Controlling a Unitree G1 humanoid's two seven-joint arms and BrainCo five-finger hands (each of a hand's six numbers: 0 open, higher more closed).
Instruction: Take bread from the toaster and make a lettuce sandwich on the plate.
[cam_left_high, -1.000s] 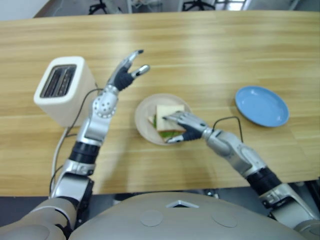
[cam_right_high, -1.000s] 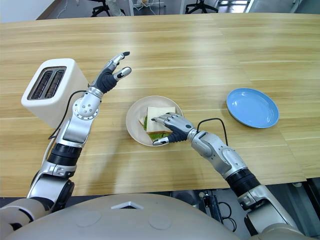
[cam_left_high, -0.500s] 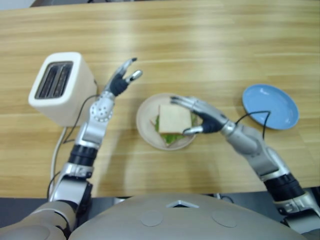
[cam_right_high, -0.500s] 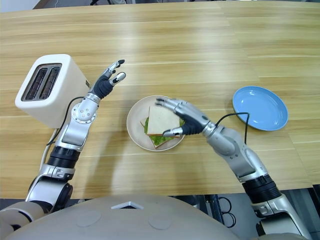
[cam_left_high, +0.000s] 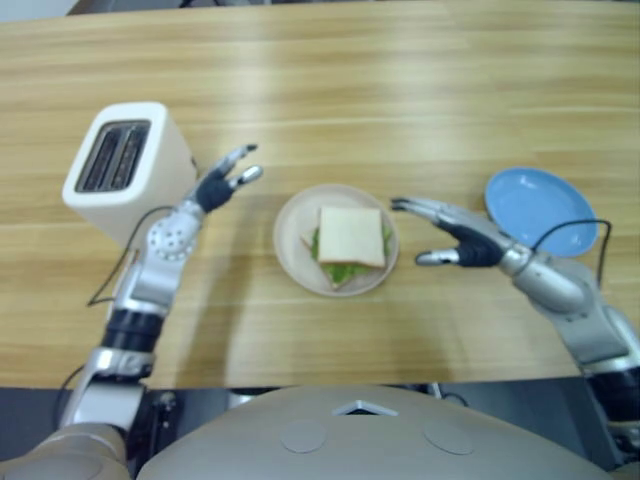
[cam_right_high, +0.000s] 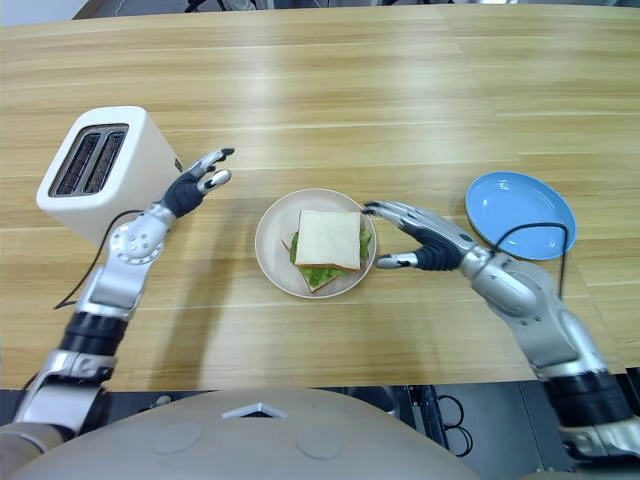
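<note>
The right hand (cam_right_high: 425, 240) hangs over the table (cam_right_high: 330, 90). Its fingers (cam_right_high: 392, 211) are spread out and loose, and they hold nothing. They point sideways, toward the left hand.

Just past the tips of those fingers sits the plate (cam_right_high: 268, 250). The tips are right beside its rim, but I cannot tell if they touch it. The sandwich (cam_right_high: 328, 238) lies on the plate, and no finger is on it. It has 1 square slice of white bread lying flat on top. Green lettuce (cam_right_high: 318, 272) pokes out from under the bread at the near edge and at the sides. A pale corner peeks out below the lettuce.

On the wrist side of the right hand, away from the fingertips, is the blue plate (cam_right_high: 520, 215). A black wire (cam_right_high: 545, 232) from the wrist loops over it.

The left hand (cam_right_high: 195, 182) is open too. Its fingers (cam_right_high: 213, 158) are stretched out and point away from the robot, and they hold nothing. The toaster (cam_right_high: 100, 165) stands just beside these fingers, on their outer side. It has 2 dark slots on top, and I cannot tell what is inside them. The plate is on the other side of the left fingers, near but apart.

So the sandwich lies between the fingers of the 2 hands, closer to the right ones.
</note>
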